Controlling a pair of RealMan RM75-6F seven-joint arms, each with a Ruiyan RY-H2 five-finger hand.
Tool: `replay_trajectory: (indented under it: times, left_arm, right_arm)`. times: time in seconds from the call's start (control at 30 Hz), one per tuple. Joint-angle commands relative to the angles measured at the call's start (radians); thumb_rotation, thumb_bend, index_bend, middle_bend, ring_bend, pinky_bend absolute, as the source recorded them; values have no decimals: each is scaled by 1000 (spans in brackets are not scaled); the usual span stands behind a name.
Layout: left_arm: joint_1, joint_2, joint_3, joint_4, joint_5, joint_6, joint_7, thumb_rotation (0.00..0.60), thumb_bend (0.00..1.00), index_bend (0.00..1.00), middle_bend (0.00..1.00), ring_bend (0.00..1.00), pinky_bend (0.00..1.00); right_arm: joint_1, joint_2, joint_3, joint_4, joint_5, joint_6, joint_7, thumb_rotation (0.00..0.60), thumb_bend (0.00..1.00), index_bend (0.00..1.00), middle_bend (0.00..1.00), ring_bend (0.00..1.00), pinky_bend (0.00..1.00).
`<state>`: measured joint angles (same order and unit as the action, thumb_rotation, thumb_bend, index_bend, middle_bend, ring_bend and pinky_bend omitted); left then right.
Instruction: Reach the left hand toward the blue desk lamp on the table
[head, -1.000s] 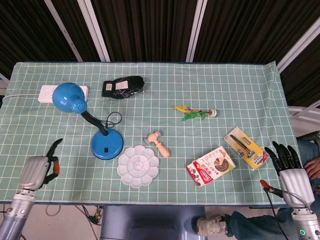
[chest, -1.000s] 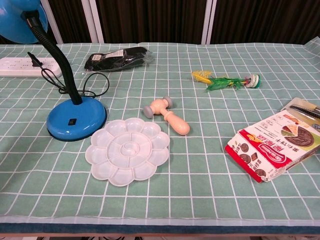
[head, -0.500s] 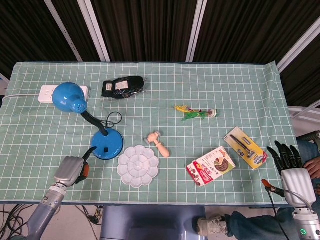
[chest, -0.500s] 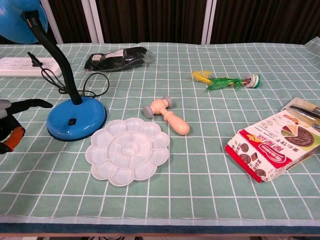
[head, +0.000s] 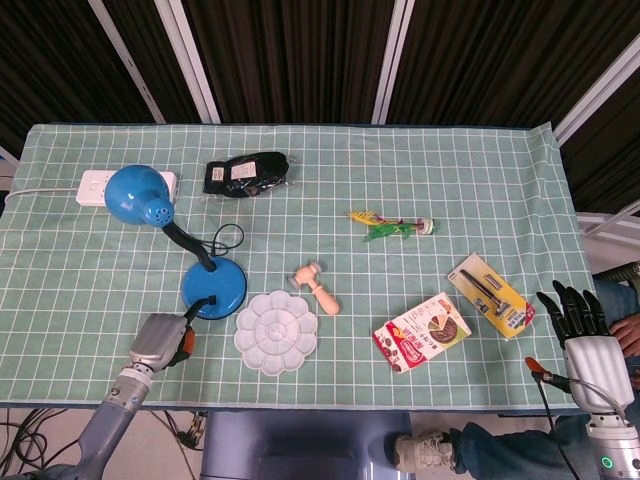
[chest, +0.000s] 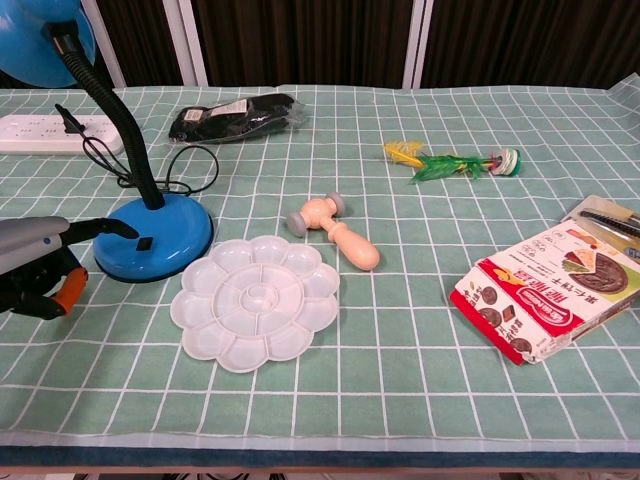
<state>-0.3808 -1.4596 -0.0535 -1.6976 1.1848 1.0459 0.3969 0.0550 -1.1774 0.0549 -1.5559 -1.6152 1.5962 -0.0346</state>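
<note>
My left hand (head: 160, 340) hovers low over the near left of the tabletop (head: 520, 180), just in front of the blue desk lamp (head: 212, 288); it holds nothing, its fingers apart, with one dark fingertip (chest: 122, 229) stretched out over the front edge of the lamp's round base. From the chest view I cannot tell whether that tip touches the base or only overlaps it. The lamp stands at the left of the checked green cloth, its black gooseneck rising from the base to a blue shade tilted toward a white power strip (head: 100, 185) at the far left edge. A white flower-shaped palette (head: 276, 332) lies just beside the base, and a small wooden mallet (head: 315, 284) is near it. A black packet (head: 246, 172) rests farther back. My right hand (head: 578, 330) waits off the near right corner, empty, fingers spread and pointing away from me, well apart from the lamp.
</note>
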Motion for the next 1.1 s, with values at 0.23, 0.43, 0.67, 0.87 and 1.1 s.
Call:
replay_trajectory:
  times: [0.23, 0.43, 0.67, 0.87, 1.1]
  left_arm:
    - [-13, -15, 1, 5, -21, 6, 21, 600, 761, 119, 778, 824, 925]
    - [-20, -15, 5, 5, -31, 7, 30, 600, 760, 128, 777, 824, 925]
    - [-31, -20, 9, 11, -45, 3, 37, 600, 760, 140, 777, 824, 925]
    - [-37, -25, 16, 17, -53, 2, 48, 600, 760, 201, 777, 824, 925]
    - [-40, -29, 30, 18, -39, 27, 82, 600, 760, 313, 776, 824, 924]
  right_arm:
    - [-1, 1, 1, -2, 4, -1, -2, 600, 169, 117, 27, 20, 0]
    - [-1, 0, 3, -4, 9, -3, -3, 600, 169, 117, 27, 20, 0]
    - [-2, 1, 3, -5, 10, -3, -4, 600, 169, 117, 27, 20, 0]
    - [-1, 1, 3, -5, 10, -4, -4, 600, 169, 117, 27, 20, 0]
    - [-1, 0, 3, -4, 8, -4, -4, 600, 170, 117, 27, 20, 0]
